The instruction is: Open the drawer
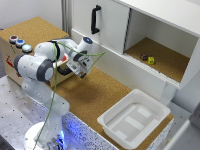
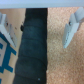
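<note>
the gripper [image 2: 39, 29] hangs wide over a black bar [image 2: 32, 45], probably the drawer's handle; centre it, close, pull straight.

Cork worktop [image 1: 95, 95] as landmark. White cabinet [image 1: 145, 30] stands behind it: door [image 1: 102, 22] shut, black handle [image 1: 95, 19] vertical; open cork-floored compartment [image 1: 160, 57] beside the door. Perforated metal table [image 1: 12, 107] lies below the worktop's near edge.

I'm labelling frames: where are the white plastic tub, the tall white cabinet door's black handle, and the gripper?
White plastic tub [image 1: 159, 108]: exterior view, far rim.
Black vertical handle [image 1: 95, 19]: exterior view, mid-bar.
Gripper [image 2: 40, 31]: wrist view, between fingertips.
</note>
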Controlling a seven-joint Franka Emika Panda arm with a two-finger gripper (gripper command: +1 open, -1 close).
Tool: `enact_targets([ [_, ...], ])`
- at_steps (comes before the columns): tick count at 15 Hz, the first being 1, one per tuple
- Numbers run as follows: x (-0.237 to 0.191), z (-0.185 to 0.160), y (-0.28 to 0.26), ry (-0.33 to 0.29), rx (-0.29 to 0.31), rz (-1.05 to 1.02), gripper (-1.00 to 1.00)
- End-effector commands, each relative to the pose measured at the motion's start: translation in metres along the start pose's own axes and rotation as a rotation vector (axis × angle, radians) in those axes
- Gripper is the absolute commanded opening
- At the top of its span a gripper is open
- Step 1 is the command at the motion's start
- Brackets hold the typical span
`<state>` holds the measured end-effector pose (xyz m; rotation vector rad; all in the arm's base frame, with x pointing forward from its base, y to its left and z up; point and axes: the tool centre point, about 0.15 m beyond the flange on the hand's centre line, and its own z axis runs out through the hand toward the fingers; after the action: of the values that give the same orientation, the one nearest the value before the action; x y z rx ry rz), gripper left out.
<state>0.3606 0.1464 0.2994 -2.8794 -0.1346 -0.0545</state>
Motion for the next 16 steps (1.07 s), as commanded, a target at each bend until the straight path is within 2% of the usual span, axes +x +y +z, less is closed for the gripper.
enact_targets([
  [1,-0.011,-0.080,-0.022,0.190,-0.234,-0.018,1.00],
  [2,-0.010,-0.104,-0.034,0.239,-0.326,-0.031,1.00],
  [3,-0.011,-0.124,-0.047,0.278,-0.357,-0.067,1.00],
  [4,-0.011,-0.140,-0.063,0.304,-0.375,-0.113,1.00],
  [6,-0.011,-0.154,-0.090,0.299,-0.364,-0.214,1.00],
  [8,-0.002,-0.143,-0.116,0.211,-0.370,-0.311,1.00],
  [11,0.004,-0.124,-0.154,0.079,-0.297,-0.478,1.00],
  [12,0.006,-0.119,-0.165,0.051,-0.292,-0.519,1.00],
  [14,0.008,-0.105,-0.190,-0.003,-0.296,-0.623,1.00],
  [16,0.007,-0.084,-0.212,-0.056,-0.329,-0.727,1.00],
])
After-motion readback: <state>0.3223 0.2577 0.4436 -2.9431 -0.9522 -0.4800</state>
